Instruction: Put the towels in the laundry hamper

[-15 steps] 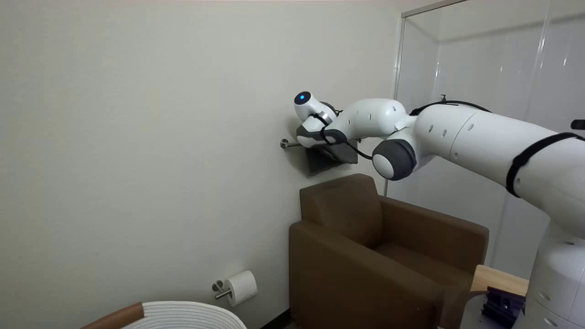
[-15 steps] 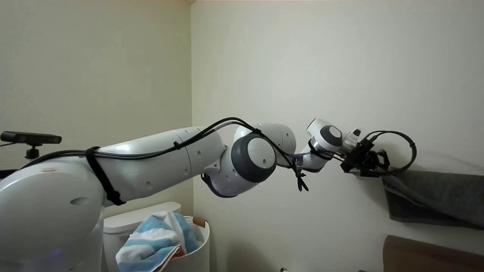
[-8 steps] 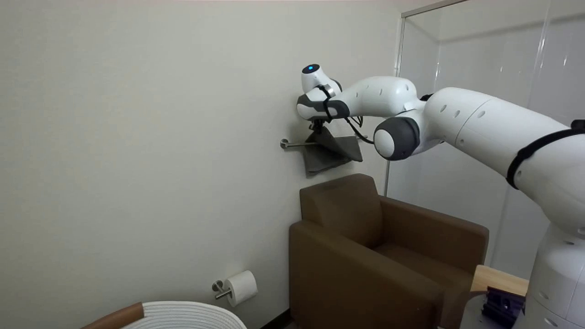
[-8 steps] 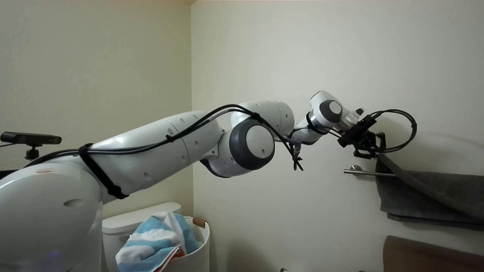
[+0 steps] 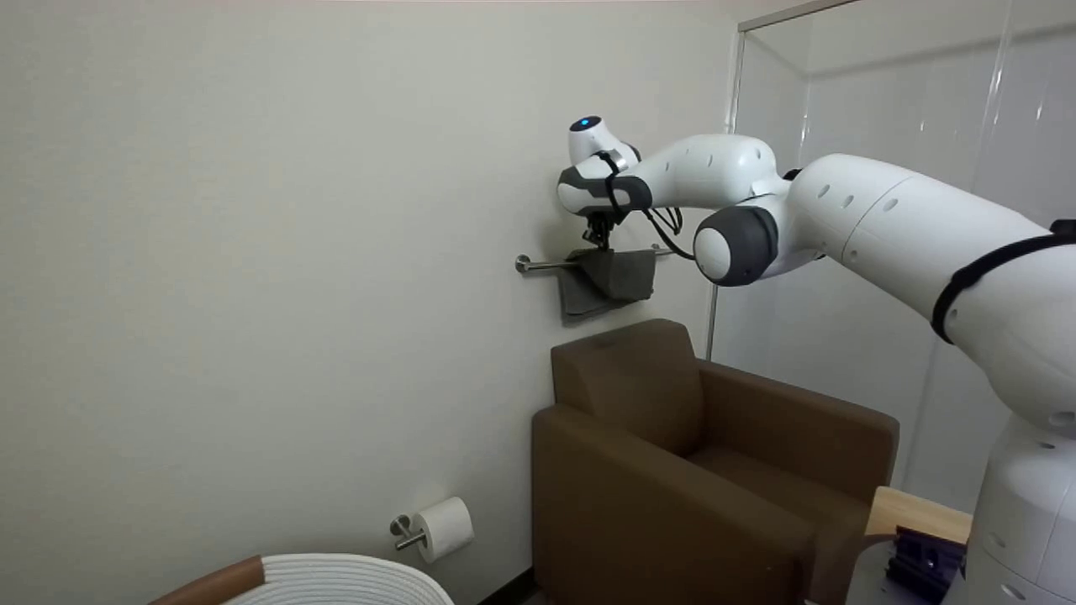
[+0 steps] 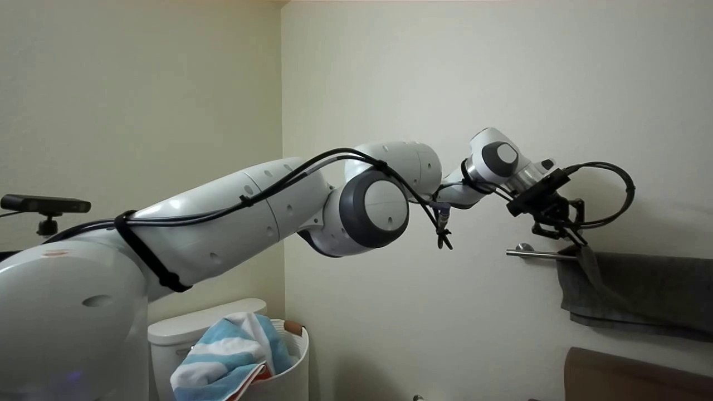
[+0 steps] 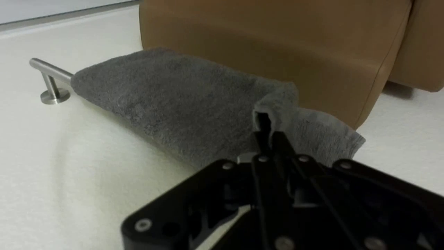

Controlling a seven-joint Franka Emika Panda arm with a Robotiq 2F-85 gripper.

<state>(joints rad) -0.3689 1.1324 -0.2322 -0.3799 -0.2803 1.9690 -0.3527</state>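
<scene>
The dark grey towel point(image 5: 620, 273) hangs over a metal bar on the wall in both exterior views. My gripper point(image 6: 579, 240) points down at the towel's near end, just above the bar. Seen in the wrist view, the fingertips point(image 7: 281, 140) are pressed together with a raised fold of the grey towel point(image 7: 194, 100) pinched between them. A blue-and-white striped towel point(image 6: 225, 353) with an orange edge rests in the laundry hamper point(image 6: 298, 367) and drapes over its side. In an exterior view, only the white woven rim of the hamper point(image 5: 345, 576) shows.
A brown armchair point(image 5: 664, 487) stands below the towel bar point(image 5: 546, 265). A toilet paper roll point(image 5: 445, 528) is mounted low on the wall. The toilet tank point(image 6: 206, 320) is behind the hamper. Glass shower panels point(image 5: 883, 168) rise beyond the chair.
My gripper has risen from the bar, drawing the towel's corner up, then shifted right and slightly down. The corner that was pulled high now sits lower, folded over the towel.
</scene>
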